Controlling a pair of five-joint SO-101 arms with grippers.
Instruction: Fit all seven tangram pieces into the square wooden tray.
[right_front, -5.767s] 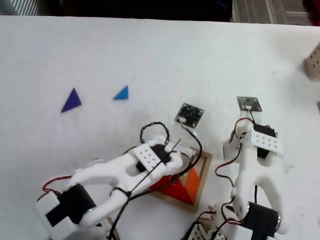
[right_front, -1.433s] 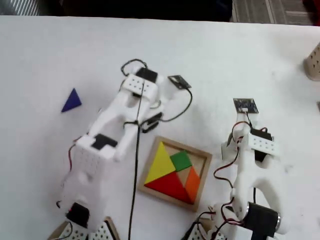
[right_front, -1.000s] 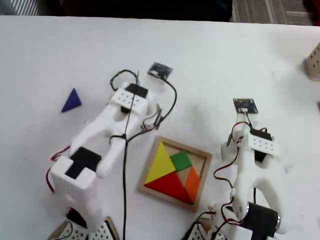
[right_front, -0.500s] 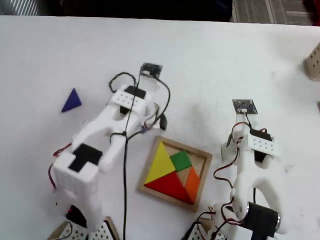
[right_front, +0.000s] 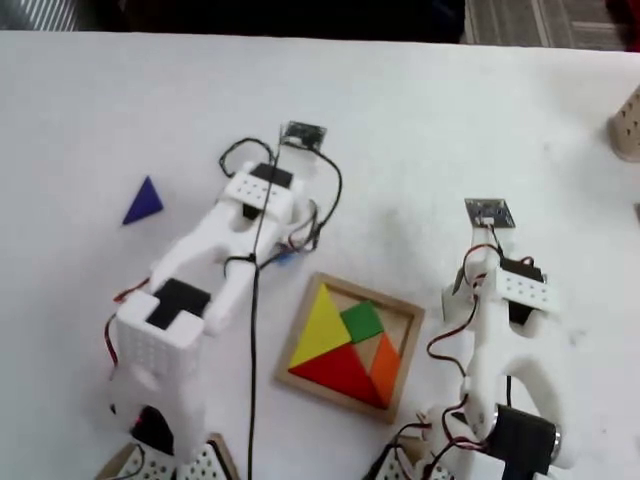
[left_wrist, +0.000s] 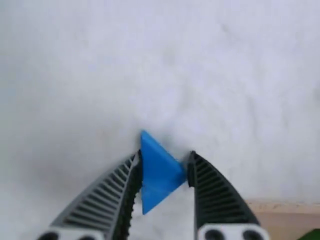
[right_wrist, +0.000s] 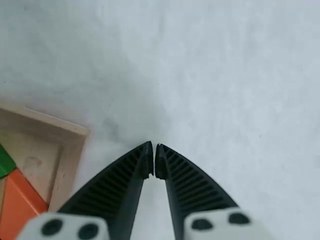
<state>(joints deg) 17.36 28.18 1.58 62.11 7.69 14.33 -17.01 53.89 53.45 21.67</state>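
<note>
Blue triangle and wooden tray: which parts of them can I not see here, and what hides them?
High view: the left arm covers nearly all of the blue triangle.
Left wrist view: the left gripper hides the triangle's gripped edges; whether it touches the table cannot be told.
Both wrist views: the picture edge cuts off most of the wooden tray.

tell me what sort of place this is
Probably a robotics lab or hobby workbench: a left arm and right arm with exposed wiring sit at a plain white table, beside a wooden tray of tangram pieces.
</note>
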